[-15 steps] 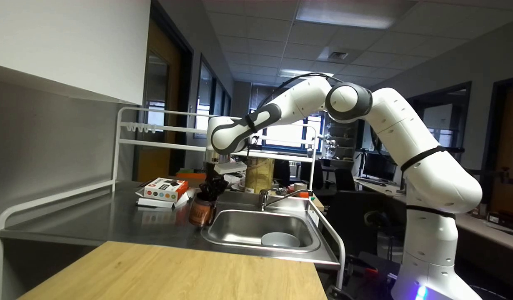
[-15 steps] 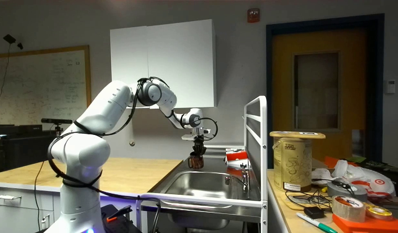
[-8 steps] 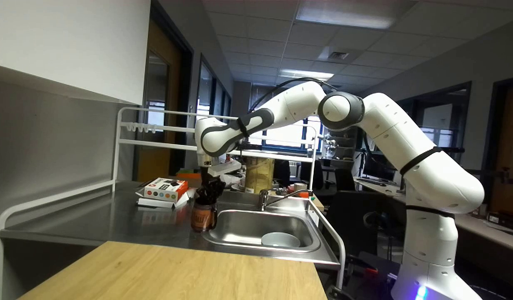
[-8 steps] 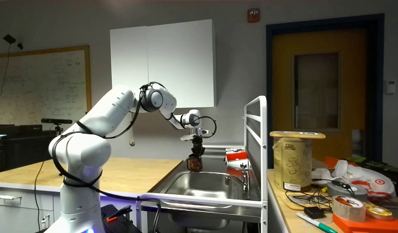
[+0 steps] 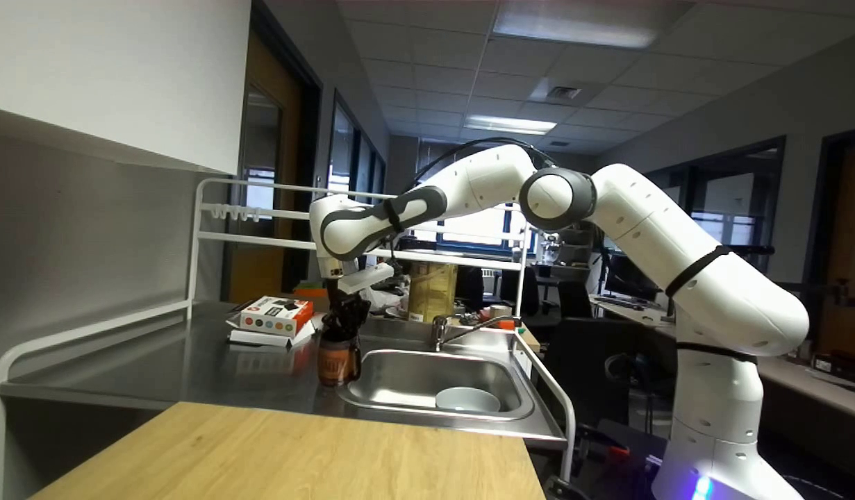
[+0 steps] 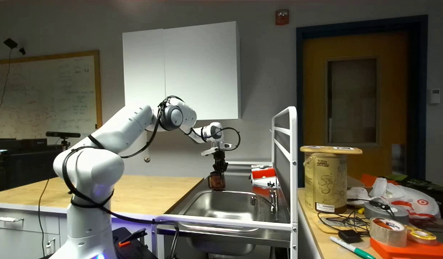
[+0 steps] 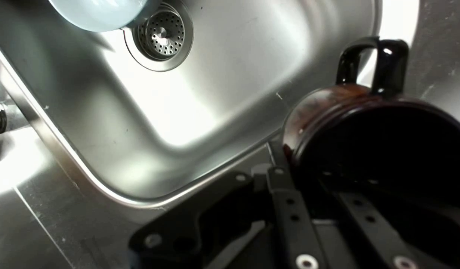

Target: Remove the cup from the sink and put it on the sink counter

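More upright than a second ago, the small reddish-brown cup [image 5: 335,363] is over the flat stainless-steel counter [image 5: 260,378], just beside the recessed rectangular steel sink [image 7: 230,82]; whether its base touches, I cannot tell. The black two-fingered gripper [image 7: 303,164] pinches the cup's wall. Best to edge it clear of the sink's lip, settle the base flat, then release gently and rise straight.

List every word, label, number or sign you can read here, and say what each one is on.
"WARNING" on the white label of the yellowish canister; its title is too small to be sure of.
Red bullseye sign, no words, on the plastic bag.
Too small or blurred to read: writing on the whiteboard; lettering on the cup; print on the red-and-white box.
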{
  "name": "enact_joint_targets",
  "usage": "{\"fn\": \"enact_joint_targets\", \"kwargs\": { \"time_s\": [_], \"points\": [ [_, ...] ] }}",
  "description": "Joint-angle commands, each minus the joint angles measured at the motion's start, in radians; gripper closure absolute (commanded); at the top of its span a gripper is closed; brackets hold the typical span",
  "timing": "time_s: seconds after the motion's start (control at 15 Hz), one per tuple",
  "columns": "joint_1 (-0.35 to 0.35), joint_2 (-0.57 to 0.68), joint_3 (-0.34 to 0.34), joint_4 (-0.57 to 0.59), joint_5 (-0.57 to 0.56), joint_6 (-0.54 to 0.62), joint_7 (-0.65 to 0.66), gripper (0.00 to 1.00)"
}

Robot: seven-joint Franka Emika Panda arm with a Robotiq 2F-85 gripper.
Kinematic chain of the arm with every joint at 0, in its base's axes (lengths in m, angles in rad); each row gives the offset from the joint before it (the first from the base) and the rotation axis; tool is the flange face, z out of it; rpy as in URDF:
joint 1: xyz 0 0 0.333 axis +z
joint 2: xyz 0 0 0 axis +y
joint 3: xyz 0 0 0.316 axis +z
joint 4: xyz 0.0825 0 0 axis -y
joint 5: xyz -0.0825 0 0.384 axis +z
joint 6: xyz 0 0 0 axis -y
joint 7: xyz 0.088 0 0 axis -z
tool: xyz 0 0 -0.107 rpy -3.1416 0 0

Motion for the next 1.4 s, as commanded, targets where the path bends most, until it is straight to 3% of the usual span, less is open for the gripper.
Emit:
{"fn": "enact_joint_targets", "kwargs": {
  "time_s": [0.0,0.6,1.33],
  "points": [
    [0.000,0.050,0.000,0.093,-0.015,-0.056,-0.007,0.64],
    [-0.002,0.063,0.002,0.126,-0.010,-0.074,-0.014,0.01],
    [0.049,-0.044,0.008,0.073,-0.011,-0.095,0.000,0.00]
  ]
}}
